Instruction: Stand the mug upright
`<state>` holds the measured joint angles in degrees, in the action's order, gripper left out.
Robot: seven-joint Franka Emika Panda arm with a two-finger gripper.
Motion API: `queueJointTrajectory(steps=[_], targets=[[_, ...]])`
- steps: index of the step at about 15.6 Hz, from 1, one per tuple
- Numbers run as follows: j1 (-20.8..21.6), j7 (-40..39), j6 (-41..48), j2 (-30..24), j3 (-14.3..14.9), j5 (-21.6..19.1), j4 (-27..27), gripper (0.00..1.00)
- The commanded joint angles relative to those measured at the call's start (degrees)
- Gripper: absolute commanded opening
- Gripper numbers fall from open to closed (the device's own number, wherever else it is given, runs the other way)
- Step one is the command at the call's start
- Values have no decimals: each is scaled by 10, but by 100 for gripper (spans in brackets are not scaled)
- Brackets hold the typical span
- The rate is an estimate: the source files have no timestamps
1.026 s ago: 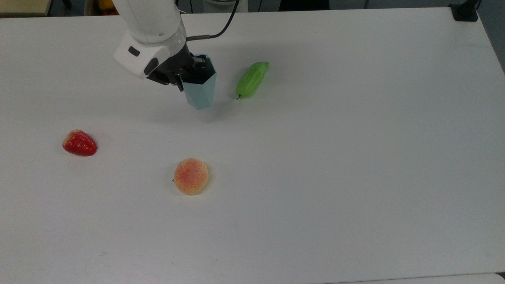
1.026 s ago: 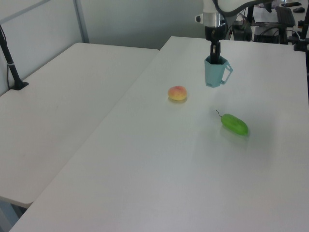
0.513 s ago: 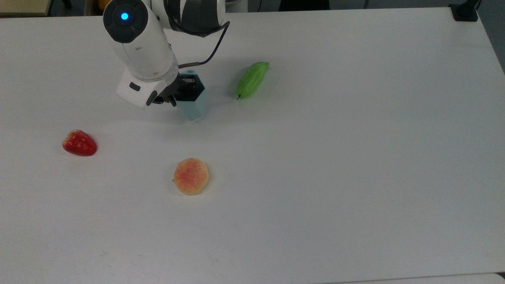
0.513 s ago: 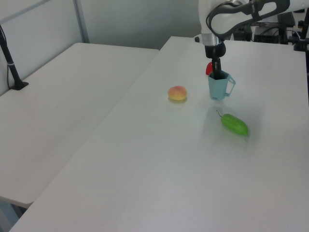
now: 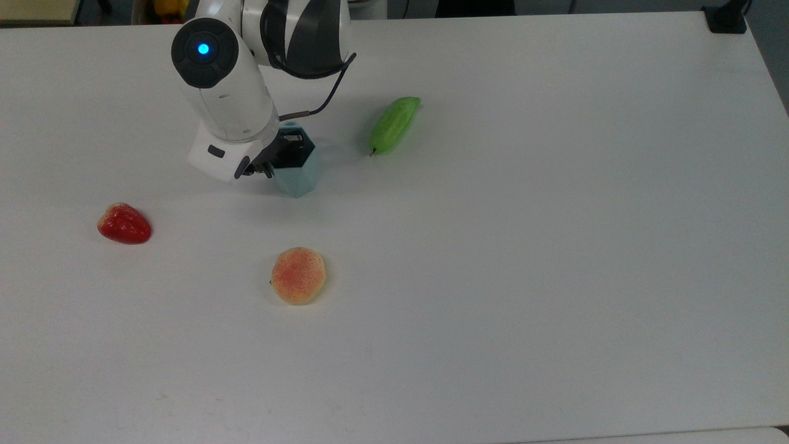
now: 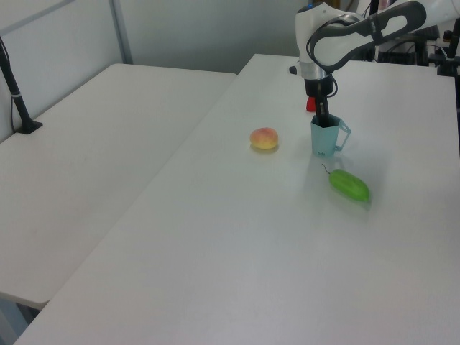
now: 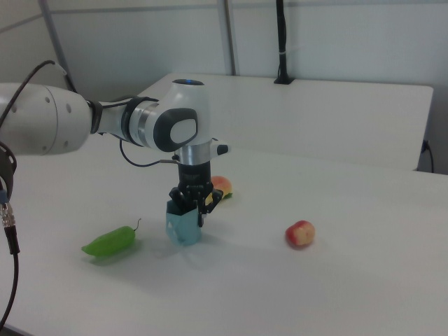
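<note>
White table [image 5: 555, 246] surface carried all items; a second white table stood at the left view's left, and pale wall panels closed the background. My pincer [image 5: 285, 154] pointed straight down over the mug [image 5: 298, 177], with one finger reaching inside the hexagonal rim and the other outside the wall, clamped on that wall. The mug [image 6: 325, 138] stood upright, mouth up, its base at the table surface; in the left view its small handle faced the left view's right. In the right view the mug [image 7: 183, 227] sat directly under my pincer [image 7: 195, 205], and whether the base bore fully on the table could not be determined.

Item positions, top view:
- Green cucumber-like toy [image 5: 394, 124]: near the mug, toward the top view's right, apart from it.
- Toy peach [image 5: 298, 275]: below the mug in the top view, well apart.
- Toy strawberry [image 5: 124, 223]: toward the top view's left, well apart from the mug.

A blue indicator light [image 5: 202, 49] showed on my arm above the pincer, and a black cable [image 5: 327, 98] ran along the wrist
</note>
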<state>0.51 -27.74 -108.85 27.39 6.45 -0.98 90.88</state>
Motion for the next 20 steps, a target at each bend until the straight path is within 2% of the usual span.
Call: queueJointTrajectory(steps=[1, 2, 3, 4, 5, 9, 12, 16, 18, 20], targets=[[11, -5, -15, -10, 8, 5, 11, 48], [12, -4, -15, -11, 8, 5, 10, 69], [12, -2, -15, -14, 8, 5, 8, 84], [12, 3, -15, -18, 8, 5, 3, 96], [13, 7, -11, -25, 8, 5, -10, 100], [14, 22, 3, -94, 1, 5, -17, 100], [14, 62, 84, -158, 1, -1, -32, 100], [15, 152, 166, -215, -6, -9, -51, 100], [12, 229, 197, -240, -32, -11, -50, 100], [12, 285, 214, -258, -42, -12, -50, 100]])
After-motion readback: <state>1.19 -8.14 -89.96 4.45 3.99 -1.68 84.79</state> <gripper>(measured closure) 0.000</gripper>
